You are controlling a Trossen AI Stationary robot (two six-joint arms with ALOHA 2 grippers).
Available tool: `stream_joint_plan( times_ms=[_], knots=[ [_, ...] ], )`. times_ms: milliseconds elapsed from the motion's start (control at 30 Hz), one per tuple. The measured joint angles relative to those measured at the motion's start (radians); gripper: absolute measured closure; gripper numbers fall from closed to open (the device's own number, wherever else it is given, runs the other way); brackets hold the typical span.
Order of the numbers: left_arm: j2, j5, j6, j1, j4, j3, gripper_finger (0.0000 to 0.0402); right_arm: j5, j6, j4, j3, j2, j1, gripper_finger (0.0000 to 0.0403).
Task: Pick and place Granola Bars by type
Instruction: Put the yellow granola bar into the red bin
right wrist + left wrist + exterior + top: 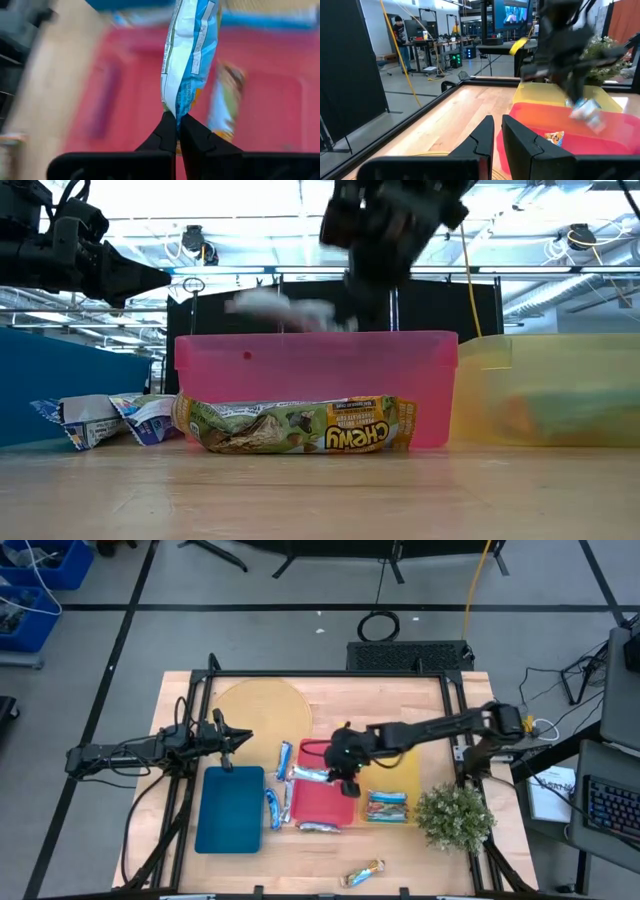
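Mid-carry in the sorting: right gripper (177,122) clenched on the end of 1 light blue bar (187,55), held above the red tray (325,802) near the middle of the table (330,700), arm reaching in from the right edge. Inside the red tray, at least 1 orange-brown bar (554,138) visible, and red looks like the right home for this blue one. Blue tray (230,808) toward the left edge, apparently bare, not the target. Yellow tray (405,775) on the right side with several bars (386,805) at its front end. Other bars loose: 2 blue ones between the blue and red trays, 1 green-and-brown bar (300,425) against the red tray's front wall, 1 more (363,873) near the front edge. Left gripper (497,132) waiting above the table's left side, fingers nearly together, gripping nothing. Next: release the bar into the red tray below; thin pinch on the wrapper's end, so a swinging bar could slip.
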Motion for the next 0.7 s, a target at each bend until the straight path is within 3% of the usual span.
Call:
stream_joint_plan(
  times_ms=[233, 367, 700],
  knots=[
    [0.0, 0.0, 0.0, 0.0, -0.002, 0.0, 0.0355, -0.001, 0.004, -0.068, 0.0, 0.083, -0.027, 0.0402],
    [0.0, 0.0, 0.0, 0.0, -0.002, 0.0, 0.0355, -0.053, 0.026, -0.133, 0.0, 0.089, -0.025, 0.0401],
    [0.0, 0.0, 0.0, 0.0, -0.009, 0.0, 0.0355, -0.053, 0.085, -0.059, 0.0, 0.08, 0.007, 0.0371]
  ],
)
